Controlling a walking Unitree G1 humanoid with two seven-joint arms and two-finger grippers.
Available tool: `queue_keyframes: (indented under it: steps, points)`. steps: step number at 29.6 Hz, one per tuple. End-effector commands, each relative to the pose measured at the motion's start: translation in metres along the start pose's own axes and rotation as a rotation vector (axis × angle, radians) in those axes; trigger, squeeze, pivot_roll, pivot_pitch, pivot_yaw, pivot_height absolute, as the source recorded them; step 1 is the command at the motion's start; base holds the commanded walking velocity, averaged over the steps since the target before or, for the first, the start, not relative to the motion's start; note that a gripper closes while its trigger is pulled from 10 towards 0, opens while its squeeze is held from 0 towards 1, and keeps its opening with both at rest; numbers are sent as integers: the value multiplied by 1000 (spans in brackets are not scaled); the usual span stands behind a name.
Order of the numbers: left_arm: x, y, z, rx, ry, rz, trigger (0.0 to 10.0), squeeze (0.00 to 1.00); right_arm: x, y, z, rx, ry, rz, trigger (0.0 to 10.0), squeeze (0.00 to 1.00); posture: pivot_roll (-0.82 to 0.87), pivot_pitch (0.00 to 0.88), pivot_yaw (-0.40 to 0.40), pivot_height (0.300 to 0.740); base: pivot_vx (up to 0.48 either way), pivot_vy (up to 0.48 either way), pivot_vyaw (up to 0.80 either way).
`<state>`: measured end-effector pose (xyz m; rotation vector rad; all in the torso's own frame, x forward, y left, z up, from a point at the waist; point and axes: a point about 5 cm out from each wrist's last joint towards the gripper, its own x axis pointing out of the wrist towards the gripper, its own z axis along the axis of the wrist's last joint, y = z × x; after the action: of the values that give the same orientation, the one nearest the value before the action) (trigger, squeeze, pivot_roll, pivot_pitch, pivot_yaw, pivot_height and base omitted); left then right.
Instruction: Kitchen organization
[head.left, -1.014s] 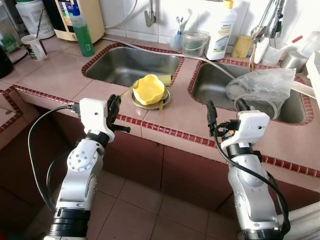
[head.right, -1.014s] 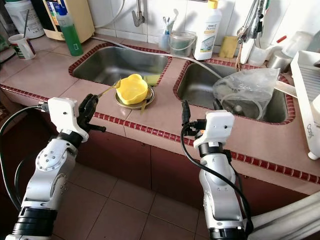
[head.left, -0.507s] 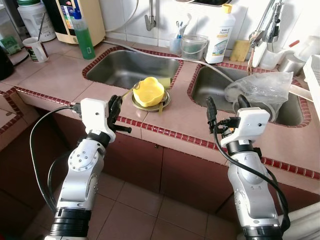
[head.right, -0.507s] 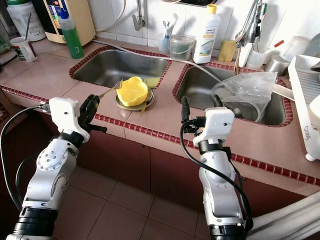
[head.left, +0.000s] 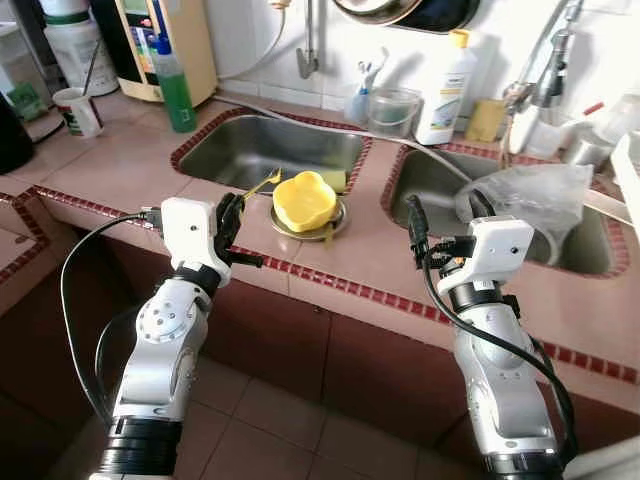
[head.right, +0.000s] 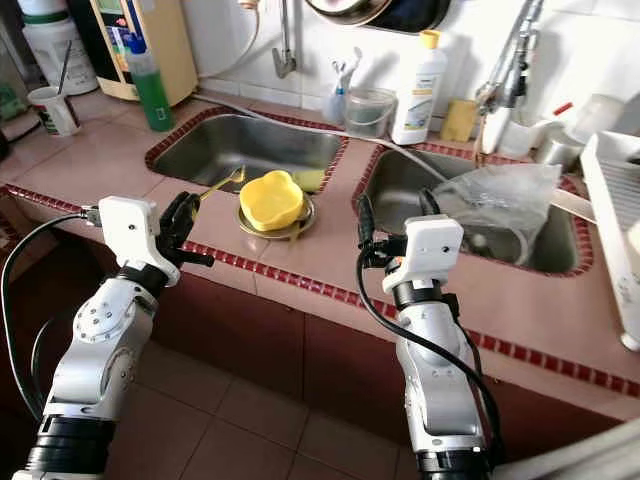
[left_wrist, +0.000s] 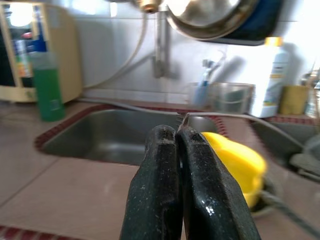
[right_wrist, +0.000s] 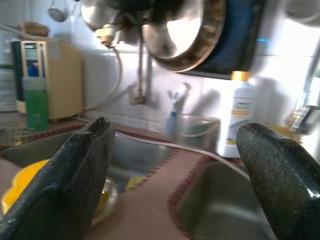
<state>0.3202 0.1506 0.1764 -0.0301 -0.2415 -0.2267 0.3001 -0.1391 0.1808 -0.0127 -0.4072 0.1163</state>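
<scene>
Yellow bowl blocks the strip between sinks.

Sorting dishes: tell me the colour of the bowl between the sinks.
Yellow bowl; clearest in the left eye view.

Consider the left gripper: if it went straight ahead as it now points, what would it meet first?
Probably the wall behind the left sink. The left gripper, fingers shut, points past the bowl's left side, over the left sink toward the wall.

A home kitchen: a tiled counter with twin steel sinks, a dish soap bottle by the wall, pans hanging above.
</scene>
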Motion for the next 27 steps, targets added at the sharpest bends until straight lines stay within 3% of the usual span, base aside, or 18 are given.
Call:
queue_keyframes:
  steps: [1, 27]
  points:
    - [-2, 3, 4, 7, -9, 14, 10000, 0, -1, 2, 0, 4, -2, 9, 10000, 0, -44, 47, 2, 740, 375, 0, 0]
    - [-1, 3, 4, 10, 1, 13, 10000, 0, -4, 3, -1, 13, 10, 14, 10000, 0, -47, 65, 6, 740, 375, 0, 0]
